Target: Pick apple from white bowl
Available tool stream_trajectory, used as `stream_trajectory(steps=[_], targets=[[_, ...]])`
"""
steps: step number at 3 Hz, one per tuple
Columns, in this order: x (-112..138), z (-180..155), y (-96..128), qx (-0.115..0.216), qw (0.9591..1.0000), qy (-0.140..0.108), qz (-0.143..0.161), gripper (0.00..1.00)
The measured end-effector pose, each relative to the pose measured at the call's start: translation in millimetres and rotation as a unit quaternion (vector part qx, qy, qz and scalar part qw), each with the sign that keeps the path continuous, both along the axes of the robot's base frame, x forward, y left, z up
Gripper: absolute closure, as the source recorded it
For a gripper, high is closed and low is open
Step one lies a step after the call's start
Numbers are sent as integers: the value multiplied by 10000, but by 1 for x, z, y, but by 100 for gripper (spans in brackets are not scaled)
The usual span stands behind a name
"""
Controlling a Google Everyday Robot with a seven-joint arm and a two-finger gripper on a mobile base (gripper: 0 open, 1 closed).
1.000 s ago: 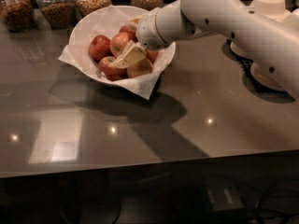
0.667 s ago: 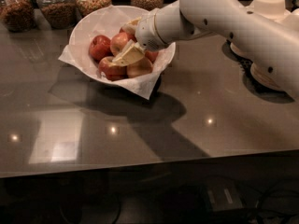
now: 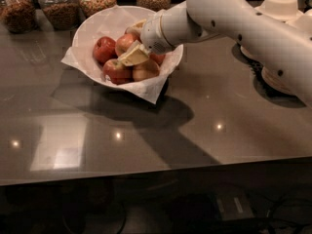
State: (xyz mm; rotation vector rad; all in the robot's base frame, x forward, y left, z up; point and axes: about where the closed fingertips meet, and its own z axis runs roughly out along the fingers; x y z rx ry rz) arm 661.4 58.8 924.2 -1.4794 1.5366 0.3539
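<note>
The hand sits among crowded apples in the white bowl, jars behind.

Room dim, background nearly black. Light from above: small bright glints on dark glossy bench, plus pale rectangular reflection at front left. Brightest parts: white bowl (paper lining included) and arm. Broad soft shadow runs from bowl across bench toward front. Low inside bowl, over fruit, claw evenly lit. At back, jars murky. Below bench edge, almost all dark.
</note>
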Motion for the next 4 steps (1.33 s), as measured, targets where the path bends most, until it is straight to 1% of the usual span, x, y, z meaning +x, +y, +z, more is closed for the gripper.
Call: stream_trajectory(steps=[1,2,4], targets=[[0,0,0,4,10000,2,5,87],[0,1,1,12,10000,-5,17,100],[-1,30,3,68,9995,-291,119,100]])
